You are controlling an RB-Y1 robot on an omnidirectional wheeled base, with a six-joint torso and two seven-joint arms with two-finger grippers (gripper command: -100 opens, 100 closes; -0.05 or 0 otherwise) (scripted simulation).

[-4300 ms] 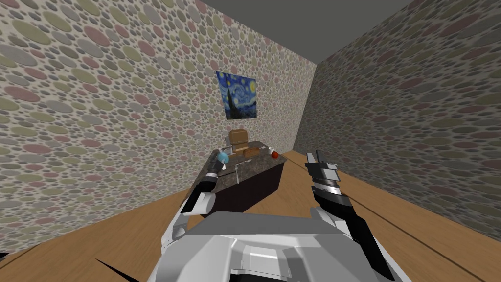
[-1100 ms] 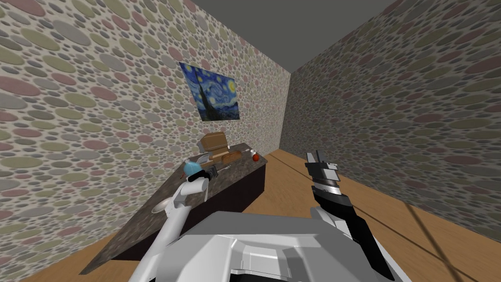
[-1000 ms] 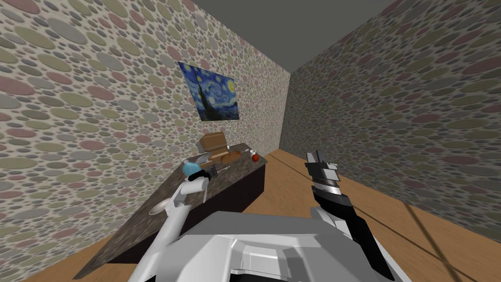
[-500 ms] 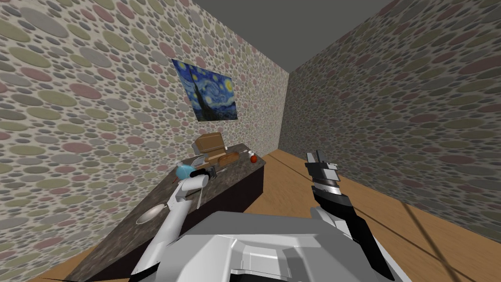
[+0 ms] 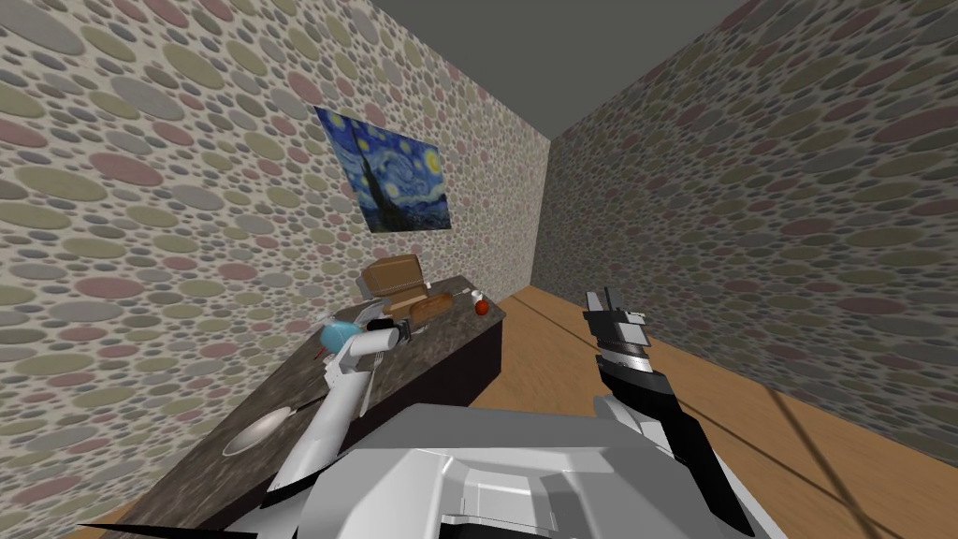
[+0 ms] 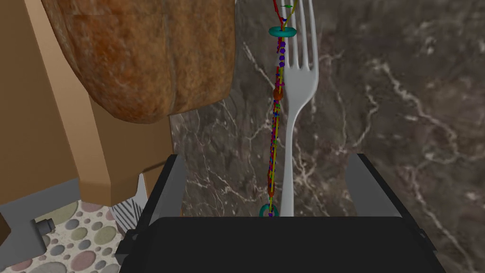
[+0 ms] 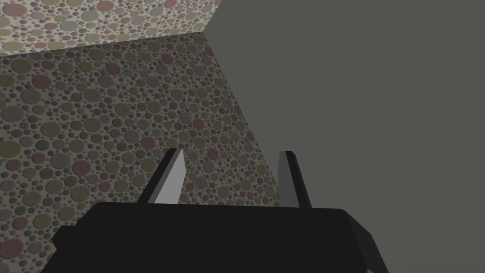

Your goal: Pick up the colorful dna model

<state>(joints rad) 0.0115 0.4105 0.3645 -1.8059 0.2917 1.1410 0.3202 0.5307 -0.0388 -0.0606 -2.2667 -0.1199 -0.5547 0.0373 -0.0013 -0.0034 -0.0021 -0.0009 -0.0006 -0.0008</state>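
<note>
Well — model [image 6: 276, 109]: thin, light, likely fragile; beside fork [image 6: 297, 80].
hold: mid-strand — pinch gently.
left gripper [image 6: 267, 159]: spread wide, astride it.
right gripper [image 7: 232, 151]: spread, idle.

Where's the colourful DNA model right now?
Left wrist view: the thin multicoloured DNA strand lies on the dark marbled counter beside a grey fork, between the left end effector's open fingers.

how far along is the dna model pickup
Approach looks done: the left gripper is open over the marbled counter, with the colourful DNA model lined up between its fingers, beside a fork. Nothing is gripped yet. Left: shut on the model, not the fork, and lift. The right gripper is open, idle.
</note>
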